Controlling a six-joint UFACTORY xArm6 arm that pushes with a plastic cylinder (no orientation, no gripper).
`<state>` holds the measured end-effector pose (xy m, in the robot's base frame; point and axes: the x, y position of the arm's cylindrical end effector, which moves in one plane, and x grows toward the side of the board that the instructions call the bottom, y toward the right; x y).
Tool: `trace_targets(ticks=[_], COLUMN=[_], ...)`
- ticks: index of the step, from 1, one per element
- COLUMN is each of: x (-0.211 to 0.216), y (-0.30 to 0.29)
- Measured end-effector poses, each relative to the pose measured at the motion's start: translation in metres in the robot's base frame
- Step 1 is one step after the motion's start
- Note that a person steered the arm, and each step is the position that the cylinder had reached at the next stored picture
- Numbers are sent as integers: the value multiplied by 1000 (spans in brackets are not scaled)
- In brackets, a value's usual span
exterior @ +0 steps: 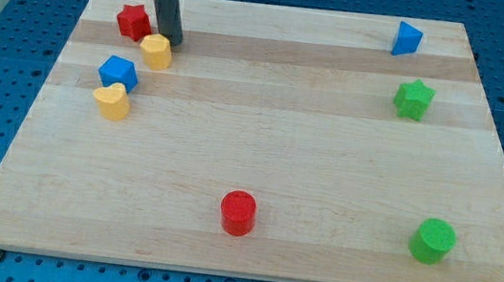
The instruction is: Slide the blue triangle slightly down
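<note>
Near the board's (247, 256) top right corner you find the blue triangle (406, 39), just inside the top edge and a little in from the right edge. Bare wood runs to its left along the top edge. Below it, close by, sits the green star (413, 98), so the room straight down is short; beyond the star, open wood continues to the green cylinder (433, 240) near the bottom right corner.

My tip (170, 40) rests far across the board, in the top left area, well apart from the triangle. It has no jaws and holds nothing; it is a plain dark rod. It stands between the red star (134, 21), to its left, and the yellow block (155, 51), just below it and touching or nearly so.

Further down the left side, the blue cube (118, 72) sits against the yellow heart (112, 101). Low in the middle stands the red cylinder (238, 213), alone. Between the left cluster and the right-hand blocks you have a wide stretch of bare wood.
</note>
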<state>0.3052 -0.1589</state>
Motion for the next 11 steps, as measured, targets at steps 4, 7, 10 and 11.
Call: trace_targets(ticks=[4,7,10,11], x=[30,-96,-114,-113], y=[46,201,239,265])
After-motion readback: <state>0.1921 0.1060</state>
